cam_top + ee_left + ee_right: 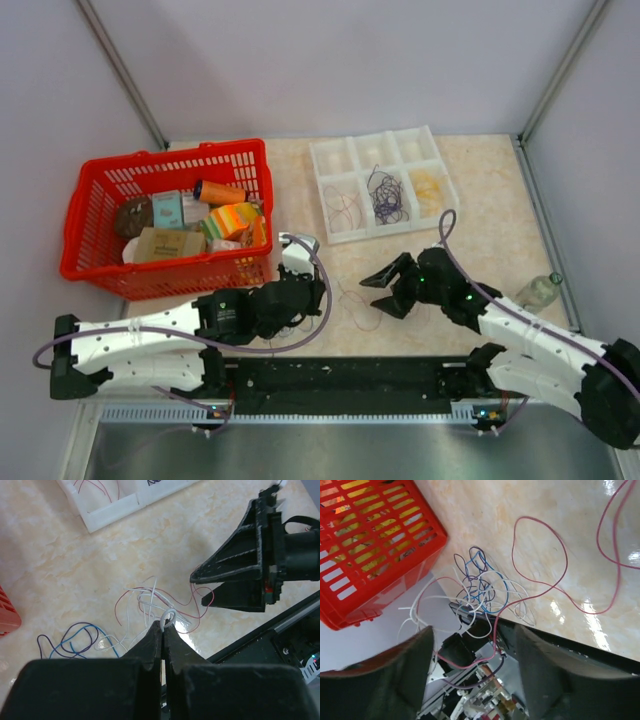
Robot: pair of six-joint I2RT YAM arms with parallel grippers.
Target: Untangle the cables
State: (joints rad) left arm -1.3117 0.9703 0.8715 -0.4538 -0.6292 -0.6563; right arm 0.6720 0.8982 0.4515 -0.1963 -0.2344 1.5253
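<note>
Your left hand (162, 626) pinches a pale strand of the cables (150, 600); your right hand (198, 590) gapes empty. Tugging alone may tighten the tangle.

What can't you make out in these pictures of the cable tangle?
- Top view: the loose cables are too thin to trace strand by strand.
- Left wrist view: the left gripper hides where its pinched white wire runs on.
- Left wrist view: the tray is cut off by the top edge.
- Right wrist view: the red basket has a slatted wall that screens its contents.
</note>
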